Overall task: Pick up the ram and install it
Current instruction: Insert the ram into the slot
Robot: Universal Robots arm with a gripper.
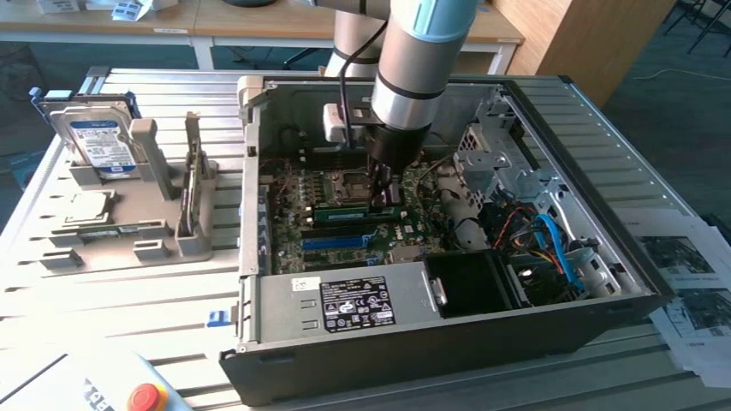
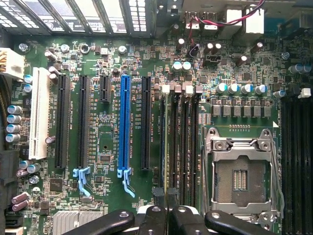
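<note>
My gripper [image 1: 383, 195] reaches down into the open computer case [image 1: 253, 171], over the motherboard [image 2: 102, 58]. The ram [image 1: 342, 205] is a thin green stick standing on edge along the memory slots [image 2: 188, 142], beside the CPU socket [image 2: 240, 177]. My fingers [image 2: 159, 196] are shut on the stick's top edge. From the wrist the ram [image 2: 169, 147] appears edge-on, as a narrow line running from my gripper [image 2: 167, 197] toward the white slot latches [image 2: 165, 89]. I cannot tell whether it is seated in the slot or just above it.
A grey fixture [image 1: 154, 184] at the exterior view's left holds a hard drive [image 1: 98, 141], a dark upright card [image 1: 194, 175] and a chip [image 1: 89, 206]. Inside the case are a power supply [image 1: 354, 304], blue cables [image 1: 560, 248] and drive cages [image 1: 502, 163]. A red button [image 1: 143, 396] sits near the front.
</note>
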